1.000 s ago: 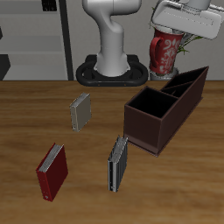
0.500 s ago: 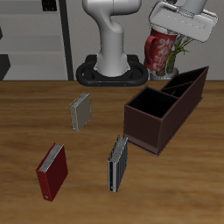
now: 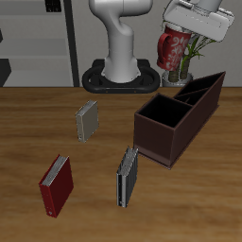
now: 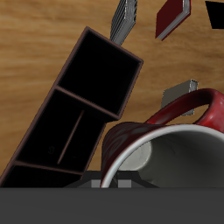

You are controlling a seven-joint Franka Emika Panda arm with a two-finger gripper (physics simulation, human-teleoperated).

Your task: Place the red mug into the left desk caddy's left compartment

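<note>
Gripper [image 3: 185, 28] is raised high above the table [image 3: 189, 203], over the back end of the left desk caddy [image 3: 180, 115]. The red mug [image 3: 175, 49] hangs below it, tilted, clear of every surface. The jaws are closed on the mug's rim; fingers themselves are mostly hidden behind the wrist body in the exterior view, so the width of the gap cannot be read, only that the mug is carried with nothing else under it.

Wrist view: the mug [image 4: 166, 144] fills the space directly under the jaws, its pale grey inside facing the camera, its loop handle arching away from the palm. Dark red speckled wall visible along the rim.

The caddy [image 4: 79, 109] lies below and beyond the mug, not touching it. It is a long dark box with a black interior split by dividers; its compartments show open. The mug is above the caddy's level, not inside any compartment.

Farther out from the jaws, on the bare wood: a grey book [image 3: 87, 120], a dark striped book [image 3: 127, 177] standing beside the caddy's near end, and a red book [image 3: 56, 185] nearest the table's front edge. All three are well apart from the gripper.
</note>
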